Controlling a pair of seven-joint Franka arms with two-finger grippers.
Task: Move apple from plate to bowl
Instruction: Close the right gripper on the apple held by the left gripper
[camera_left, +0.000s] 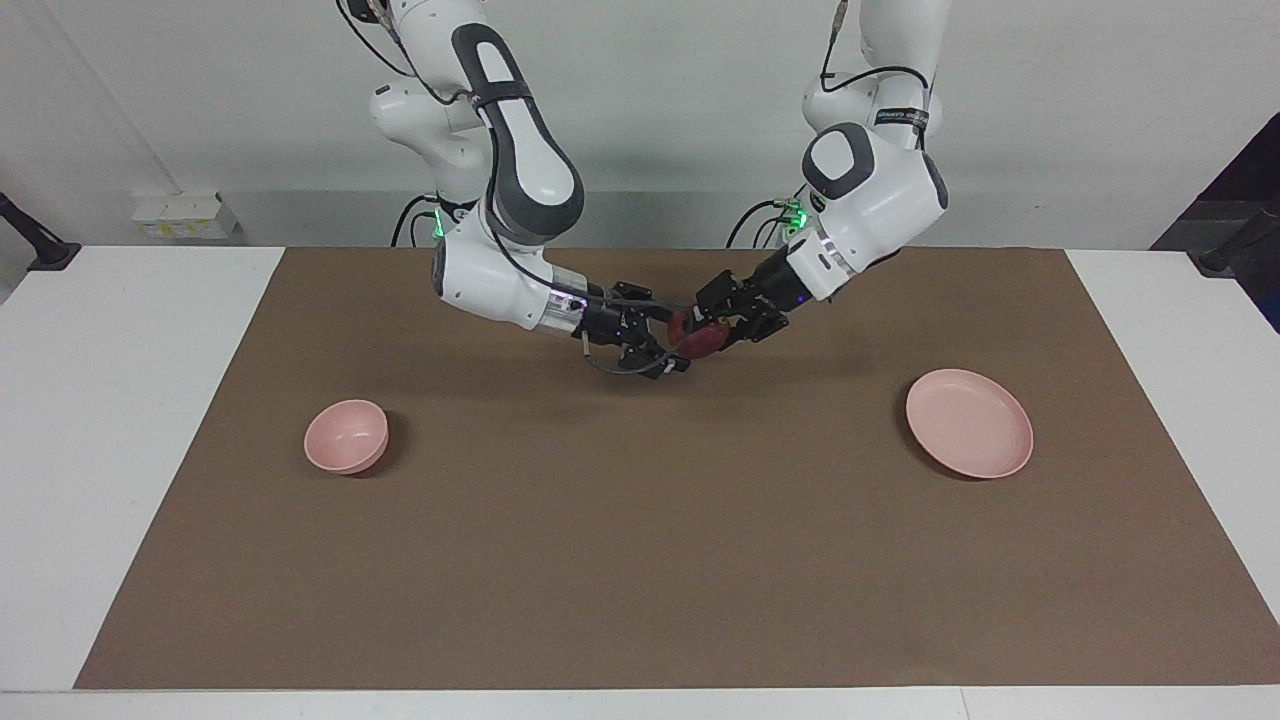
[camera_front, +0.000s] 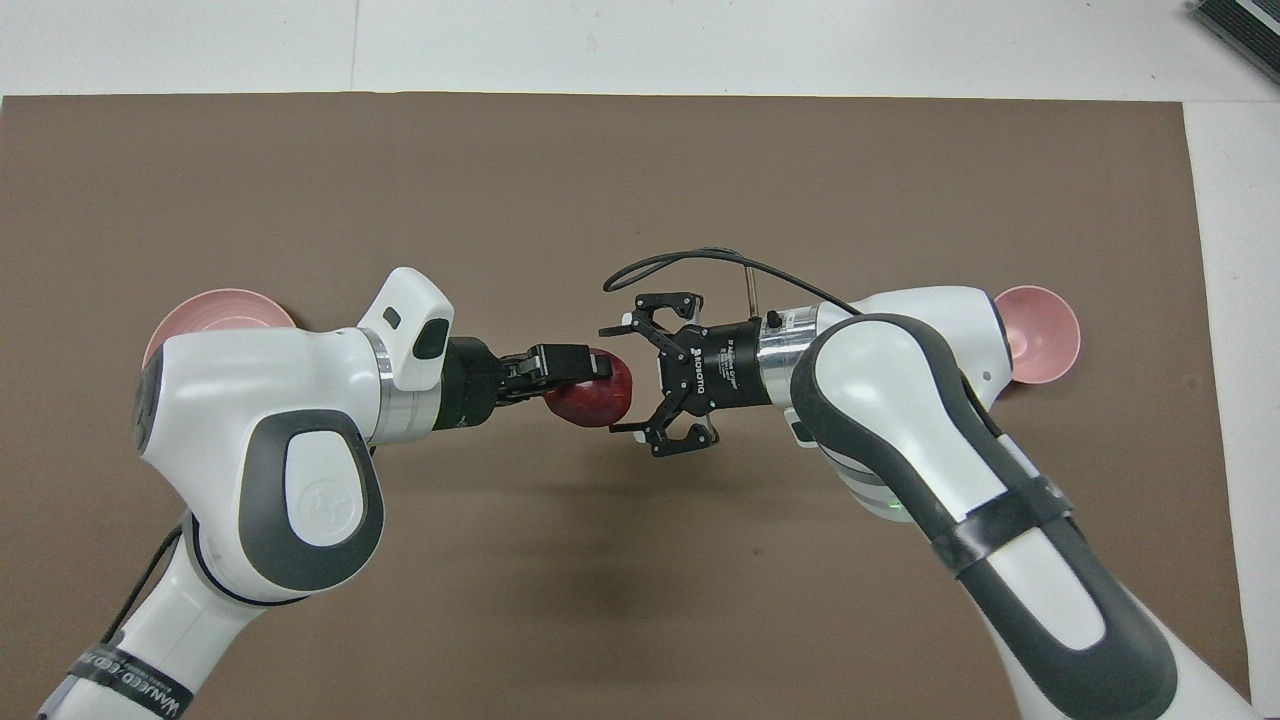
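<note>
Over the brown mat (camera_left: 640, 520), between bowl (camera_left: 346, 436) and plate (camera_left: 969, 422), the left gripper (camera_front: 578, 382) clamps the apple (camera_front: 596, 395). The right gripper (camera_front: 626, 377) — marked "ROBOTIQ" — gapes beside the apple.

Left arm: white and grey, reaching in high and slanting down above the table's middle.
Left gripper (camera_front: 585, 385): black two-finger gripper, fingers clamped on the small dark red apple (camera_front: 598, 400).
Right arm: white and grey, stretched level toward the left one.
Right gripper (camera_front: 625, 377): black two-finger gripper, fingers spread wide, facing the apple, tips beside it.

White table (camera_left: 120, 450): brown mat (camera_left: 640, 560); on mat, bowl (camera_left: 346, 436), plate (camera_left: 969, 422).
</note>
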